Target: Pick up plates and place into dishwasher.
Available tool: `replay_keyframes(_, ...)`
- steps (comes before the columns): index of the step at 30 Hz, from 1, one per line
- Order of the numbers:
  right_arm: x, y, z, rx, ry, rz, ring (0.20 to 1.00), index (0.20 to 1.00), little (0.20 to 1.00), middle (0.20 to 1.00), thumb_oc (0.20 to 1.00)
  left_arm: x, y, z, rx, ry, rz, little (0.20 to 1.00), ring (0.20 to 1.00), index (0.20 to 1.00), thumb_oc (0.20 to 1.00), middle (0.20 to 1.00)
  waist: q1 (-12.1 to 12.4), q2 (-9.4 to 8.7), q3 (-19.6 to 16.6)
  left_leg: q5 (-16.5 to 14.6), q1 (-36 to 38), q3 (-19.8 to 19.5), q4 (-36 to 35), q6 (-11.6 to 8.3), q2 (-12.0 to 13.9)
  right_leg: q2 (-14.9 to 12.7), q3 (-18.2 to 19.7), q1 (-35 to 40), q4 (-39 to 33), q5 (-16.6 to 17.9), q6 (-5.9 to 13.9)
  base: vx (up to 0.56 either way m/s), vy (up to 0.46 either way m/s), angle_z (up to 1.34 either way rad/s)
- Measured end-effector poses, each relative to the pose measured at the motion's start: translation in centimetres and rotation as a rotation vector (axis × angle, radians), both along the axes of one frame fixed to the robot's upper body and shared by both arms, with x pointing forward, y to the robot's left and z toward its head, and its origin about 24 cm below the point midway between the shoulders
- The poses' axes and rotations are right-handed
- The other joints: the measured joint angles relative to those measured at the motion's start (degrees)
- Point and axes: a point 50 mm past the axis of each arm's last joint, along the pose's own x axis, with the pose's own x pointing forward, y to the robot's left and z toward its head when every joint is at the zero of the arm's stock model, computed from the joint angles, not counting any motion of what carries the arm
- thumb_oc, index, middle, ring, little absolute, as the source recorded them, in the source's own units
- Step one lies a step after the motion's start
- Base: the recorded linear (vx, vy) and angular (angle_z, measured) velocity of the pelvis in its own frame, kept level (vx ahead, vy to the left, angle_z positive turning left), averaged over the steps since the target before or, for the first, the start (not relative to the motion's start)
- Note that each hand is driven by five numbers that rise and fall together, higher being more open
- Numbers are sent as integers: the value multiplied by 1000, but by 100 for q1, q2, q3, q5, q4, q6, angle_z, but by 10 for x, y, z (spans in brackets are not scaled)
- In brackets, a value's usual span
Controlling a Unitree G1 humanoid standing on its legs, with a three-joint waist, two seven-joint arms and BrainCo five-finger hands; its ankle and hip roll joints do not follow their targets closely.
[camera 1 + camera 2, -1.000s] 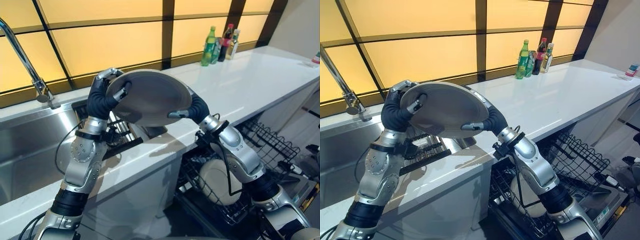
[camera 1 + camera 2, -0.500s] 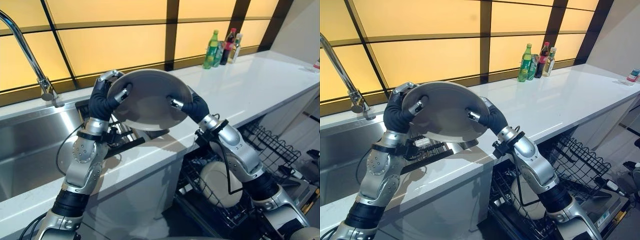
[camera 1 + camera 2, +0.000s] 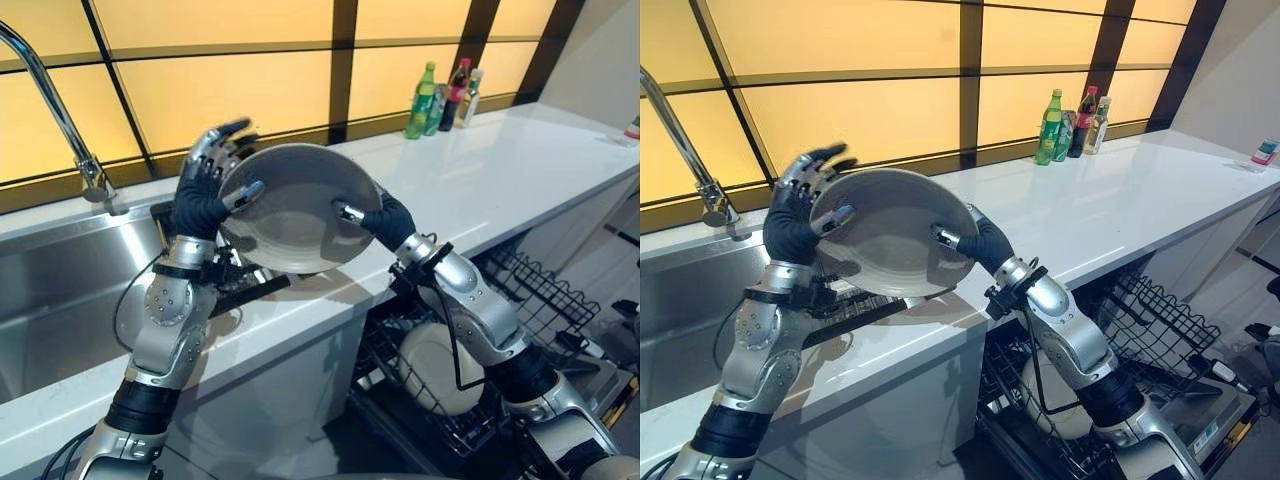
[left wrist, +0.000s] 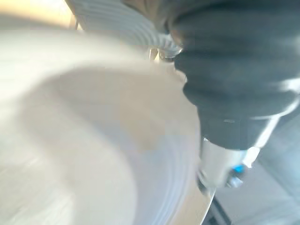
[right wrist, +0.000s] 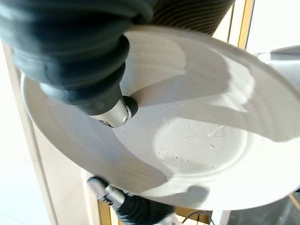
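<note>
Right robot hand (image 3: 378,216) pinches the grey plate (image 3: 296,208), held tilted above the bench (image 3: 500,170) edge. Left robot hand (image 3: 208,178) touches its rim, fingers spread. You see the sink (image 3: 60,280) beside the plate; the dishwasher rack (image 3: 520,290), holding another plate (image 3: 440,362), sits below.

Head stereo down (shared scene), wrist cams close
</note>
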Motion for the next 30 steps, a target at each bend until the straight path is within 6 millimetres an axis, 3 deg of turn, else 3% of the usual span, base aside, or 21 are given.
replay_keyframes(7, -1, -68, -15, -4, 32, -283, 200, 200, 200, 200, 200, -26, 63, -2, -172, -51, 320, 1000, 1000, 1000, 1000, 1000, -188, 11, 7, 17, 186, 199, -152, 36, 18, -3, 191, -2, 7, -7, 26, 111, 42, -13)
replay_keyframes(13, -15, -120, -36, -76, 83, -510, 200, 200, 200, 200, 200, -44, 97, -18, -213, 2, 501, 1000, 1000, 1000, 1000, 1000, -452, 67, 19, 5, 323, 475, -256, 82, 0, -7, 488, -166, 123, -24, 57, 158, 76, -27)
replay_keyframes(20, -24, -164, -59, -177, 123, -799, 200, 200, 200, 200, 200, -46, 111, -33, -223, 79, 568, 1000, 1000, 1000, 1000, 1000, -732, 145, 111, -89, 401, 695, -214, 220, -150, -116, 779, -520, 859, -318, 145, 155, 88, -18)
replay_keyframes(25, -38, -189, -82, -298, 164, -993, 200, 200, 200, 200, 200, -47, 119, -33, -195, 106, 589, 1000, 1000, 1000, 1000, 1000, -797, 6, 357, -244, 387, 783, 25, 332, -313, -317, 984, -861, 1546, -701, 226, 133, -62, -11)
replay_keyframes(30, -39, -209, -99, -404, 180, -1172, 200, 200, 200, 200, 200, -40, 123, -35, -169, 146, 609, 1000, 1000, 1000, 1000, 1000, -815, 20, 426, -271, 33, 823, 254, 292, -313, -193, 1325, -993, 1128, -446, 226, -28, -177, -13)
